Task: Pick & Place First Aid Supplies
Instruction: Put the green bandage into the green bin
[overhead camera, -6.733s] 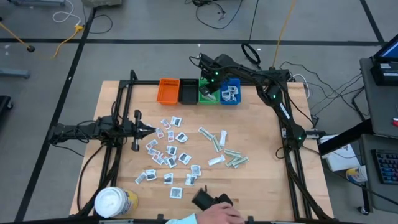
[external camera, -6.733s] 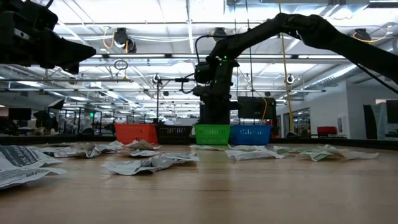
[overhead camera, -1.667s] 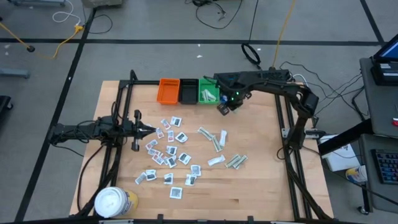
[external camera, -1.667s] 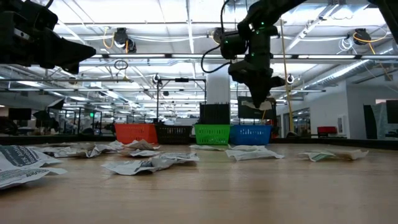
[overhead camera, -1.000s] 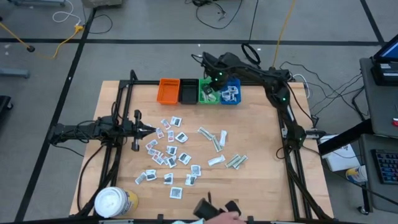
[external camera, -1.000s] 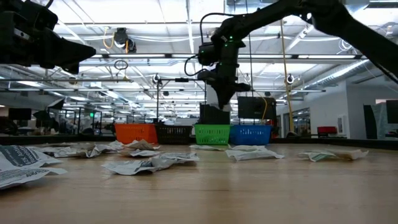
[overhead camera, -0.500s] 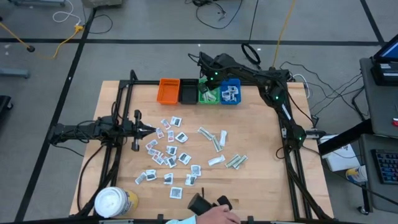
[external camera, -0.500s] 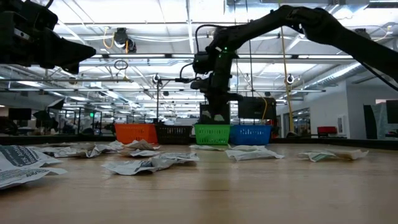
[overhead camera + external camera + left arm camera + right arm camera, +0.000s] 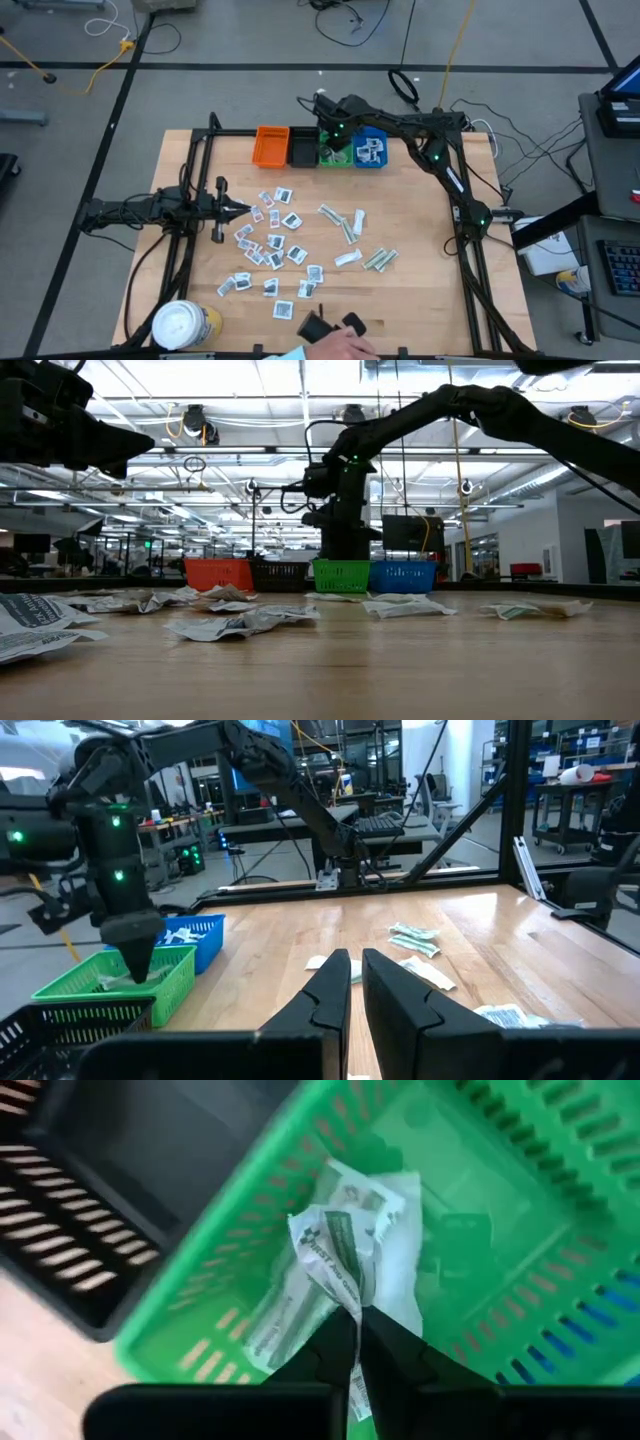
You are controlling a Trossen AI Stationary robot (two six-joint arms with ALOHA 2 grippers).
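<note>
My right gripper (image 9: 336, 148) is over the green bin (image 9: 330, 158) at the table's far edge, shut on a pale green-white strip wrapper (image 9: 330, 1255). It reaches down to the bin's top in the low view (image 9: 345, 550). Another white packet (image 9: 400, 1230) lies in the bin. Many white sachets (image 9: 270, 245) and several green-white strip wrappers (image 9: 362, 248) lie flat on the table's middle. My left gripper (image 9: 243, 208) waits shut and empty at the table's left, level above the wood (image 9: 356, 965). My right gripper pinches one end of the strip wrapper (image 9: 350, 1302) between its two fingers, coming from above and pointing down. The wrapper hangs crumpled below the fingers, inside the green bin's rim (image 9: 200, 1310). I cannot tell whether its lower end touches the bin's floor.
An orange bin (image 9: 270, 146), a black bin (image 9: 302, 147) and a blue bin (image 9: 372, 148) with packets flank the green one. A white-lidded yellow tub (image 9: 182, 325) stands at the near left. A person's hand with a black object (image 9: 330, 330) is at the near edge.
My right gripper, still shut on the strip wrapper, has gone down and slightly toward the table's left, from above the bins to the green bin's top. The person's hand at the near edge has shifted a little.
</note>
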